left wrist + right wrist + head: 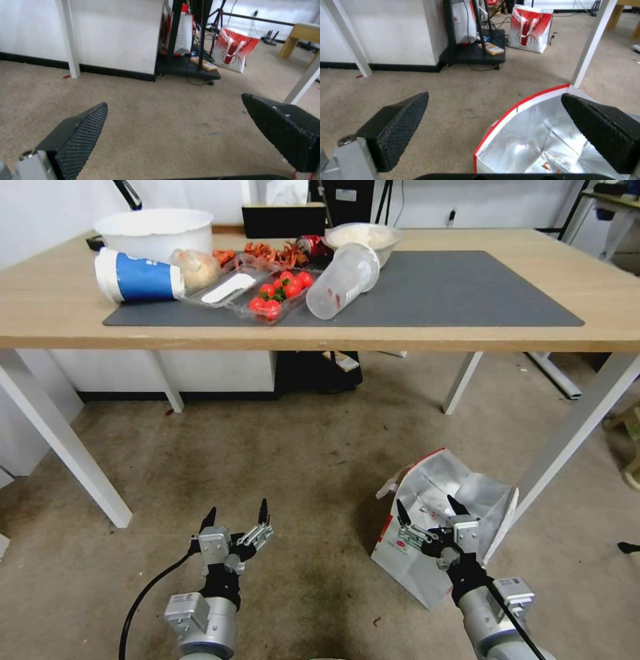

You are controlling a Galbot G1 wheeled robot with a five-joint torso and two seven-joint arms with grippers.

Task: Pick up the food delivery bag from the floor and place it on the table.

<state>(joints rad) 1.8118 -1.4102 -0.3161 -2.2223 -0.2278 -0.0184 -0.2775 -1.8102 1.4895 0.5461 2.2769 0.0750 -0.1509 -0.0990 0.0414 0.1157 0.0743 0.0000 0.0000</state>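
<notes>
Right now we are in the reaching step: the food delivery bag (427,540) stands on the floor (300,473) in front of us and to our right, near one of the white angled legs of the table (467,340), with nothing lifted yet. Its mouth gapes open, showing the silver foil lining, and a red edge runs along the rim.

Our right gripper (427,508) hangs over that open mouth with its fingers spread wide and nothing between them. In the right wrist view one finger (606,130) sits over the foil interior while the other sits over bare carpet, so the near rim of the bag (526,130) runs between the two. We cannot tell whether either pad touches the paper.

Our left gripper (237,513) waits low over bare floor, well apart from the bag, its fingers also wide and empty.

By our judgement, the next move calls for lowering the right gripper until the bag wall or a handle lies between the pads, then closing firmly before lifting. The paper looks creased and soft, so a shallow pinch may slip or tear.

On the table, the dark grey mat (467,293) is crowded at its left end with a tipped plastic cup (343,280) and a tray of cherry tomatoes (277,293); the right end looks the better landing spot.
</notes>
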